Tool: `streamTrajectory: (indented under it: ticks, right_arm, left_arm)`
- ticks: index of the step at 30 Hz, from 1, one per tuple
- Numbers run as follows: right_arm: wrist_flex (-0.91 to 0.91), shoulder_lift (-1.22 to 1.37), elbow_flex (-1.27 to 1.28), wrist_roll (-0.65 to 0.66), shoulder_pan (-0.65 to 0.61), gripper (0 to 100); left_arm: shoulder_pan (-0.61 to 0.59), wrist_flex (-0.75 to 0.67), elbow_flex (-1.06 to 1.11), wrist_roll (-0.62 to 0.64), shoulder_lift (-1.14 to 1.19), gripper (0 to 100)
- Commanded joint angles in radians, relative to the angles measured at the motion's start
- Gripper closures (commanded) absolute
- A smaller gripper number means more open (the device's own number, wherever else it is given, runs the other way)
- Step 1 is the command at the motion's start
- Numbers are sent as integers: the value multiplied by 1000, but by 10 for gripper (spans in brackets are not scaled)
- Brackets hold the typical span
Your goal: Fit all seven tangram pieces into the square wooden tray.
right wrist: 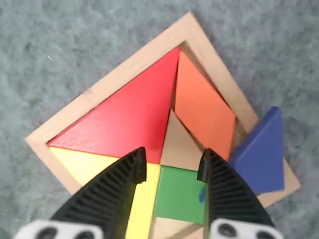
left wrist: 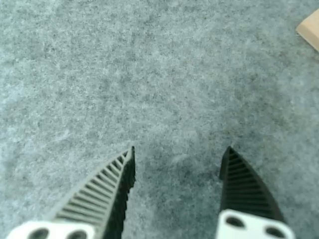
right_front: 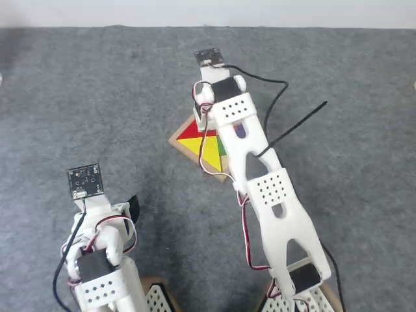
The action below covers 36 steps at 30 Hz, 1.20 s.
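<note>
Tangram pieces sit in the square wooden tray (right wrist: 107, 89), which lies mid-desk turned corner-on to your arms like a diamond. Inside it, the red triangle (right wrist: 124, 119) has its long edge along one rim, the orange parallelogram (right wrist: 204, 114) runs its long axis along the neighbouring rim, and the yellow triangle (right wrist: 84, 162) and green square (right wrist: 179, 194) lie flat beside them. The blue triangle (right wrist: 261, 149) lies across the rim, partly outside. Your right fingers (right wrist: 114, 189) hang open and empty over a bare wooden gap (right wrist: 177, 144) between red and orange. Your left fingers (left wrist: 107, 194) are spread wide, holding nothing, above grey desk (left wrist: 149, 74), well apart from the tray.
</note>
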Motion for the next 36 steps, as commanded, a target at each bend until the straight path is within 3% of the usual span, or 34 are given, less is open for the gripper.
streamTrajectory:
  ticks: [1, 19, 28, 36]
  right_arm:
    - [64, -8, -107, -11, 10, 816]
    - [77, 73, -133, -9, 24, 816]
    - [73, -117, -178, -11, 8, 816]
    - [35, -107, -172, -6, 171, 816]
  left_arm:
    - [-2, 5, -22, 8, -20, 729]
    - [-2, 5, -22, 8, -20, 729]
    - [-2, 5, -22, 8, -20, 729]
    - [-2, 5, -22, 8, -20, 729]
